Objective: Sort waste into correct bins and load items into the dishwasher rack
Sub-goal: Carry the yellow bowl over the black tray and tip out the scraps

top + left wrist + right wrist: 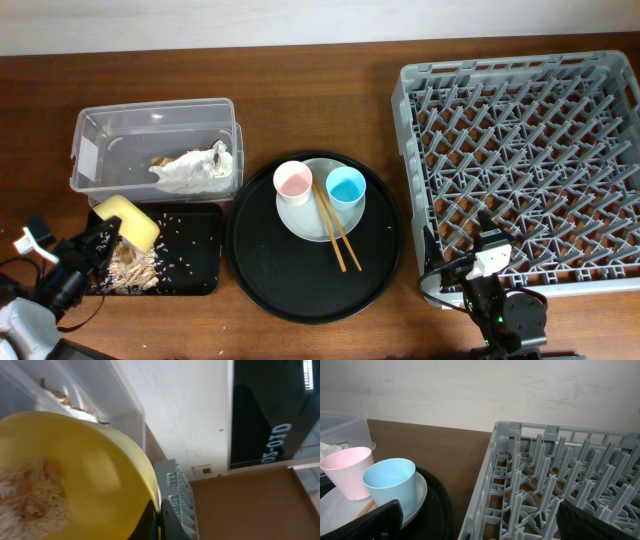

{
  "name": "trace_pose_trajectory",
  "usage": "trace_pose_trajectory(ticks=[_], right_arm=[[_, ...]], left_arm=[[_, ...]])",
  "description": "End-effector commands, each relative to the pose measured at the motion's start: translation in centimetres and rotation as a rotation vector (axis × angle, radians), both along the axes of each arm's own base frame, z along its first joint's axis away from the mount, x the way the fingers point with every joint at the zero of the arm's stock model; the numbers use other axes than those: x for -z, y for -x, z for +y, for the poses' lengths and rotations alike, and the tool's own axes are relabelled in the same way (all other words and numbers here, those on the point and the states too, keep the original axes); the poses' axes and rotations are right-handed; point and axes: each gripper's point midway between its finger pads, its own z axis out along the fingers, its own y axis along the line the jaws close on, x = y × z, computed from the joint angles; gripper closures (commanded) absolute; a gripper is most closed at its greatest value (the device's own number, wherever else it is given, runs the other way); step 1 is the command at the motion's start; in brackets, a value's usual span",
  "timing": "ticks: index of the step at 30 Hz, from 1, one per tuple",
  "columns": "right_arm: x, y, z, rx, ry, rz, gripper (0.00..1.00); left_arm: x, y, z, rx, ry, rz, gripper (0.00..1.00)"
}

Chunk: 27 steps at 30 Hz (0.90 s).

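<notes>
Over the shallow black tray (196, 252) at the desk's (300, 70) left, your left gripper (159, 522) clenches the rim of the small yellow bowl (125, 220), which is tilted, glossy, with beige scraps (130, 268) clinging inside and strewn below. Your right gripper (488, 243) stands released by the grey dishwasher rack's (520, 150) near corner.

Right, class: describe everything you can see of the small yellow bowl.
The small yellow bowl is round, smooth and plastic-looking. It is tipped steeply over the shallow black tray, just in front of the clear tub. The left hand is shut on its rim. Inside it cling beige-brown scraps; more lie scattered on the tray beneath. Whether it touches the tray cannot be told.
</notes>
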Motion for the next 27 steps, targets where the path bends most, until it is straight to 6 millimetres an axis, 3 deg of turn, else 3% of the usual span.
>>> trace_pose_trajectory(ticks=[1,6,27], right_arm=[[0.3,0.0,0.1,-0.004,-0.005,0.005,0.01],[0.3,0.0,0.1,-0.005,-0.005,0.005,0.02],[0.3,0.0,0.1,-0.004,-0.005,0.005,0.01]], left_arm=[[-1.5,0.2,-0.3,0.014,0.018,-0.087,1.0],[-2.7,0.3,-0.7,0.025,0.075,-0.133,1.0],[-2.8,0.2,-0.4,0.022,0.121,-0.106,1.0]])
